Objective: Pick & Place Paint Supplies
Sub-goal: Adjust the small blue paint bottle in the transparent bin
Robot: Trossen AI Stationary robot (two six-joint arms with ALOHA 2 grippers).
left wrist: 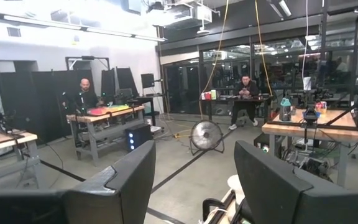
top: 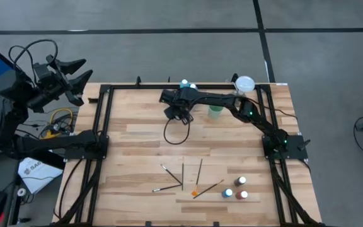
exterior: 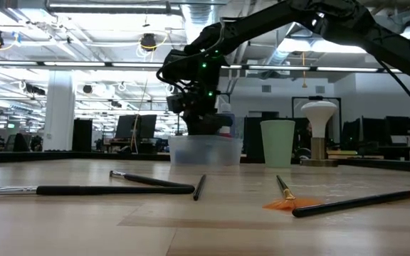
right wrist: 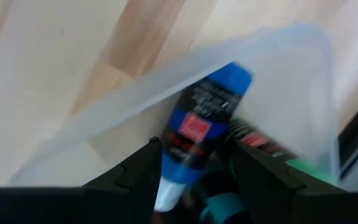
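Now poised over the clear tray [right wrist: 291,74] at the table's far edge: right gripper [right wrist: 194,165] part open around a blue paint bottle [right wrist: 207,121], long axis running straight ahead between the fingers; left gripper [left wrist: 194,186] spread wide, empty, off-table.

Wooden table [top: 137,135] with scattered paintbrushes [top: 183,178], paint bottles [top: 235,189], cup [top: 215,113], tray [exterior: 203,151].

Pale green cup [top: 215,112], clear plastic tray [exterior: 203,150], wooden table [top: 137,145]
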